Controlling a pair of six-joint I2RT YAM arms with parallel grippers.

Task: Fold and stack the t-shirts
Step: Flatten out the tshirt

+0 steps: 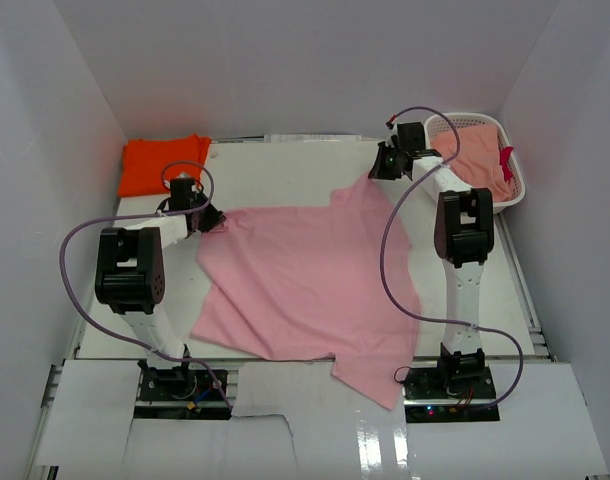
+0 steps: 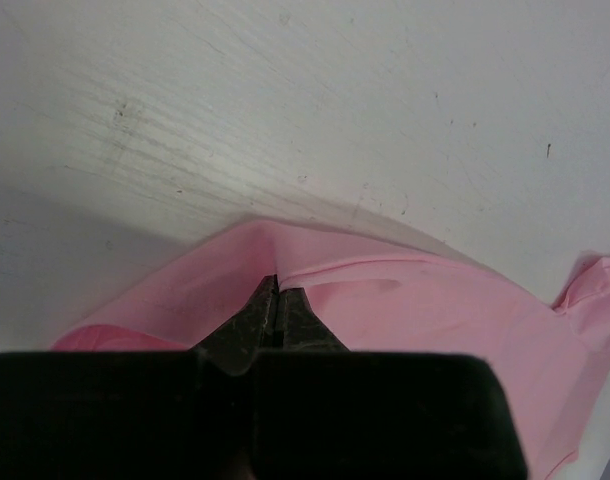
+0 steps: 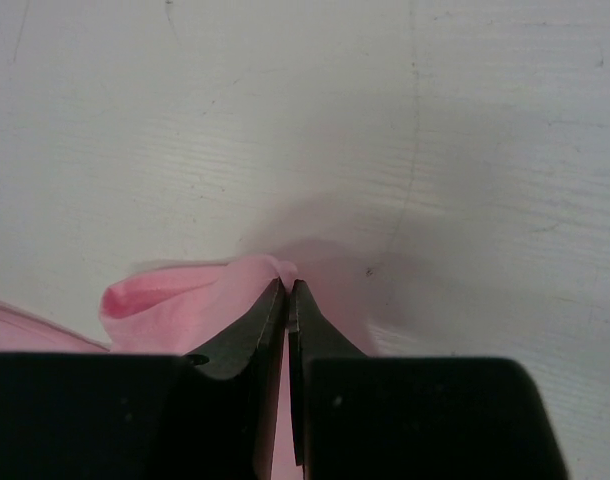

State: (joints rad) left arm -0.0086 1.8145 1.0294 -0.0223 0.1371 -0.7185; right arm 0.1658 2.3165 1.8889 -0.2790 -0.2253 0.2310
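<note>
Top view with both wrist views. The pink t-shirt (image 1: 305, 280) lies spread flat over the middle of the white table (image 1: 285, 175). Its longest stretch runs from a far corner on the right to a near corner on the right, where a flap hangs over the table's near edge. The collar and sleeves cannot be told apart, so which end is the neck cannot be said.

The left gripper (image 1: 213, 218) is pinched together on the shirt's far-left edge, with the cloth puckering at its tips. The right gripper (image 1: 377, 172) is likewise clamped on the raised far-right corner, just beside the white lattice basket (image 1: 465, 117), which holds more pink cloth (image 1: 477, 155).

The orange t-shirt (image 1: 163, 163) lies folded in the far-left corner of the table, well apart from the pink one.
</note>
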